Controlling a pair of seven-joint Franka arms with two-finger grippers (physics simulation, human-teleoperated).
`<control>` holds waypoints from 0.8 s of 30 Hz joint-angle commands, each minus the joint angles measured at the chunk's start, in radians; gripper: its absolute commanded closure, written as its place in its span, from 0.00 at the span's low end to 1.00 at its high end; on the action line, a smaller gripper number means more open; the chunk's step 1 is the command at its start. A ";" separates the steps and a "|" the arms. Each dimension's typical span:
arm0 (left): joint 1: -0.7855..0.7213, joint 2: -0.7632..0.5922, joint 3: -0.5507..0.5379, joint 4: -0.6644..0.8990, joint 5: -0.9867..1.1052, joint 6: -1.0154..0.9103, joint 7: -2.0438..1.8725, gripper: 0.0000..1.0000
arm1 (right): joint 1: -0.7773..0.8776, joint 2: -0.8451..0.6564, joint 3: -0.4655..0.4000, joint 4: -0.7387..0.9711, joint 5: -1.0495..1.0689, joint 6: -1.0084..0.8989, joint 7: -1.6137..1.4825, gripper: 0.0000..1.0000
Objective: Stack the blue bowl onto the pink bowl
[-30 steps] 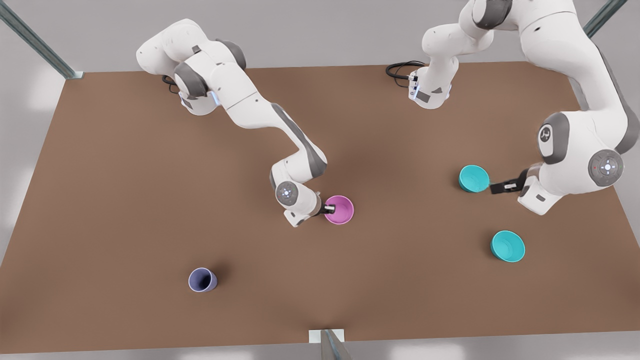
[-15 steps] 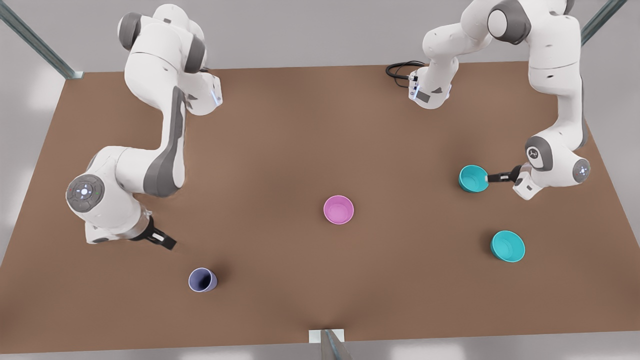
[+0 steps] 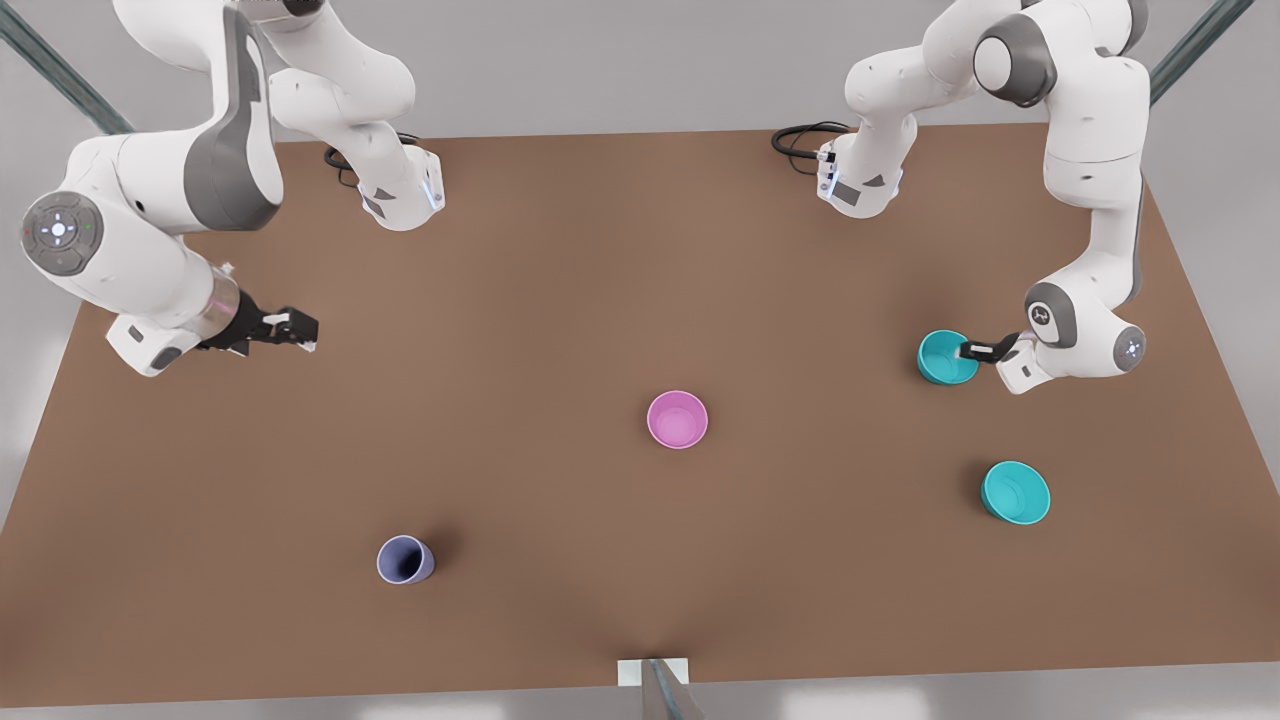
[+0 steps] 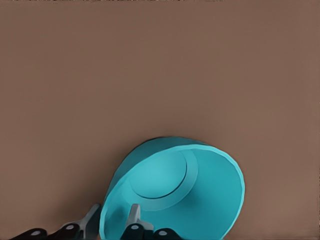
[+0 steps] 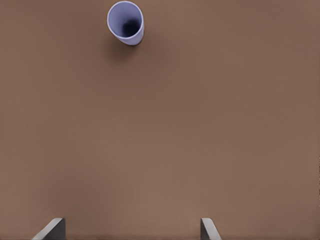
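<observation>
Front view: the right gripper (image 3: 300,332) has withdrawn from the pink bowl (image 3: 677,419) at table centre to the far left, while the left gripper (image 3: 972,350) straddles the blue bowl (image 3: 946,357) rim at right; left wrist view confirms one finger (image 4: 134,216) inside that rim; right wrist view shows widely spread fingers (image 5: 52,229) facing the lavender cup (image 5: 126,22).

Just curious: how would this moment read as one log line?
left end effector: straddling blue bowl rim | right end effector: open, waiting | pink bowl: empty
</observation>
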 commanded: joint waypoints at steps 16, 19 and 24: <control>-0.575 0.161 -0.107 0.657 -0.022 -0.380 -1.019 0.79 | -0.004 0.029 -0.028 0.001 0.003 0.004 -0.169 0.00; -0.696 0.291 -0.111 0.830 -0.090 -0.383 -1.312 0.79 | -0.004 0.029 -0.028 0.000 0.003 0.004 -0.169 0.00; -0.713 0.366 -0.150 0.895 -0.114 -0.368 -1.484 0.79 | -0.006 0.029 -0.028 -0.002 0.003 0.006 -0.169 0.00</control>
